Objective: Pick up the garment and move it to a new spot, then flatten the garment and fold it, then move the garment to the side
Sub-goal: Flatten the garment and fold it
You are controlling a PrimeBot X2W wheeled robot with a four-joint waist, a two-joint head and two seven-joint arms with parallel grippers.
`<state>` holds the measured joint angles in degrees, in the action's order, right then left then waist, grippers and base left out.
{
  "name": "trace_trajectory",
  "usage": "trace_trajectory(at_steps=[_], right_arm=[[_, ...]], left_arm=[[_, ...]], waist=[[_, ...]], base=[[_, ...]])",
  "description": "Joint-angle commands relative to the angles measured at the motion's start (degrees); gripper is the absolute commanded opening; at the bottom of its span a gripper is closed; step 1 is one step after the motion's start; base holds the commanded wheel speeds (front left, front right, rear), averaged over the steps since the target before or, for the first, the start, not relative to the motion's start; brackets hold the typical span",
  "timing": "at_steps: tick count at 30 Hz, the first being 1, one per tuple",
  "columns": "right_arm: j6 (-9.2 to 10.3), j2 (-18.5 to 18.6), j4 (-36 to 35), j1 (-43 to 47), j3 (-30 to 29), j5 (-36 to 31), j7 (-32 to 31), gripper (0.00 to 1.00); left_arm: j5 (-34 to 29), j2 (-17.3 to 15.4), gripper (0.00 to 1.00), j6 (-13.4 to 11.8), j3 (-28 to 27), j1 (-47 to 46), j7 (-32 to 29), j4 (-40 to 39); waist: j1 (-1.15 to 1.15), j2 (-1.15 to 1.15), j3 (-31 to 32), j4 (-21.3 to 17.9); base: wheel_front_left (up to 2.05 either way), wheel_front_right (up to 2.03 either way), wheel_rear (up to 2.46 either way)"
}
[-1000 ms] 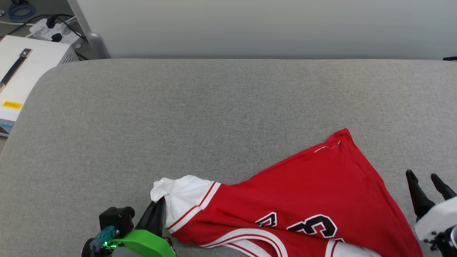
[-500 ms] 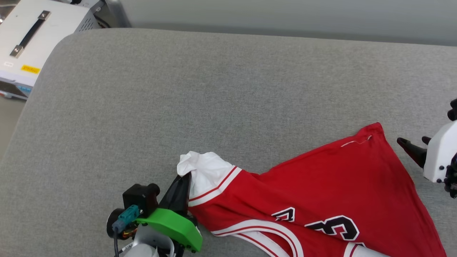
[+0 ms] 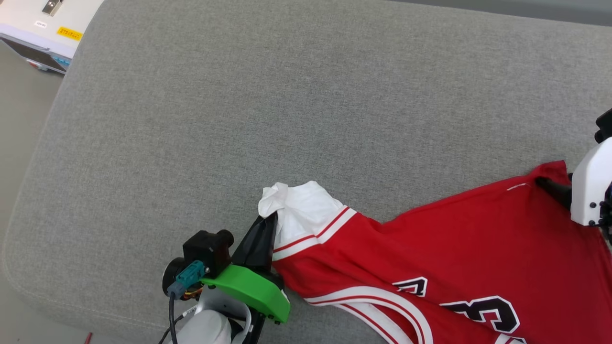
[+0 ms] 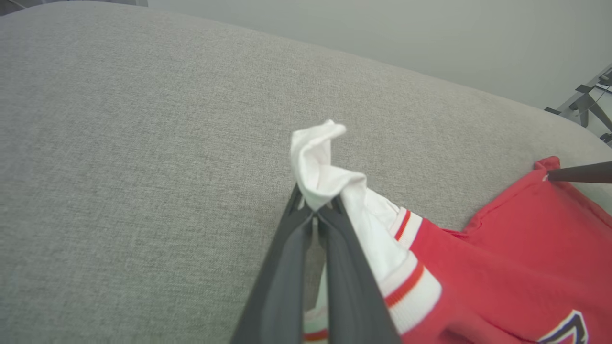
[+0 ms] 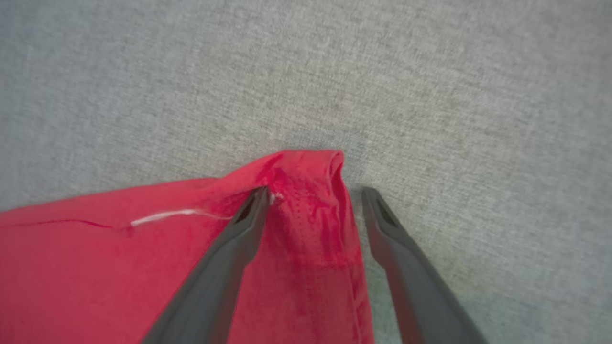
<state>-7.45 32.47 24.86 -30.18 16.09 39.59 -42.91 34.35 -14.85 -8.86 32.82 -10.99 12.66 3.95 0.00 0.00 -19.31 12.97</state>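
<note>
The red garment (image 3: 430,248) lies spread over the lower right of the grey padded surface, its black print partly cut off by the bottom edge. My left gripper (image 3: 270,222) is shut on the bunched white sleeve (image 3: 306,210); in the left wrist view the closed fingertips (image 4: 315,210) pinch the sleeve (image 4: 320,162), which sticks up above them. My right gripper (image 5: 313,193) is open, and its two dark fingers straddle the garment's red hem corner (image 5: 306,167). In the head view its finger (image 3: 550,185) lies on that corner under the white wrist housing.
The grey padded surface (image 3: 239,95) stretches wide to the back and left of the garment. Its rounded edge runs down the left side, with floor (image 3: 19,119) beyond it. A white box (image 3: 48,19) stands off the far left corner.
The head camera has tilted down and left. My right gripper has moved from beside the garment's right edge up to its hem corner, which now lies between its fingers. The left gripper kept hold of the sleeve.
</note>
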Motion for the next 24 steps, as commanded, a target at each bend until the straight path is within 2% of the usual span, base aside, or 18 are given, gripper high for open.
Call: trace_trajectory(at_steps=[1,2,3,4,9,14,24], right_arm=[[-0.03,-1.7,2.5,2.2,2.9,1.6,-2.0,1.0],[-0.03,-1.6,3.0,2.6,4.2,2.5,-2.8,0.67],[-0.03,-1.5,3.1,2.8,5.1,3.2,-3.2,0.24],[-0.03,-1.3,3.5,3.0,5.8,4.3,-3.6,0.0],[-0.03,0.0,2.2,1.2,7.9,6.6,-0.7,0.0],[-0.03,1.4,-0.4,-1.8,7.2,7.4,5.2,0.0],[-0.03,1.1,-3.1,-3.3,3.0,5.3,13.4,0.0]], left_arm=[[0.1,0.2,0.0,0.2,-0.2,-1.0,0.5,0.3],[0.1,0.2,0.0,0.3,-0.2,-1.0,0.6,0.5],[0.2,0.2,0.0,0.3,-0.3,-1.0,0.6,0.6],[0.2,0.2,0.0,0.3,-0.3,-1.0,0.7,0.7],[0.6,0.0,0.0,0.3,-0.5,-0.8,0.8,1.2],[1.1,-1.1,0.0,-0.3,-1.8,-0.3,0.8,1.5],[0.5,-6.0,0.0,-2.9,-5.9,-4.8,-2.2,1.0]], waist=[[0.0,0.0,-0.3,0.4],[0.0,0.0,-0.2,0.3],[0.0,0.0,-0.2,0.3],[0.0,0.0,-0.1,0.3],[0.0,0.0,0.7,-0.1],[0.0,0.0,3.2,-1.1],[0.0,0.0,10.5,-6.5]], base=[[0.0,0.0,0.0],[0.0,0.0,0.0],[0.0,0.0,0.0],[0.0,0.0,0.0],[0.0,0.0,0.0],[0.0,0.0,0.0],[0.0,0.0,0.0]])
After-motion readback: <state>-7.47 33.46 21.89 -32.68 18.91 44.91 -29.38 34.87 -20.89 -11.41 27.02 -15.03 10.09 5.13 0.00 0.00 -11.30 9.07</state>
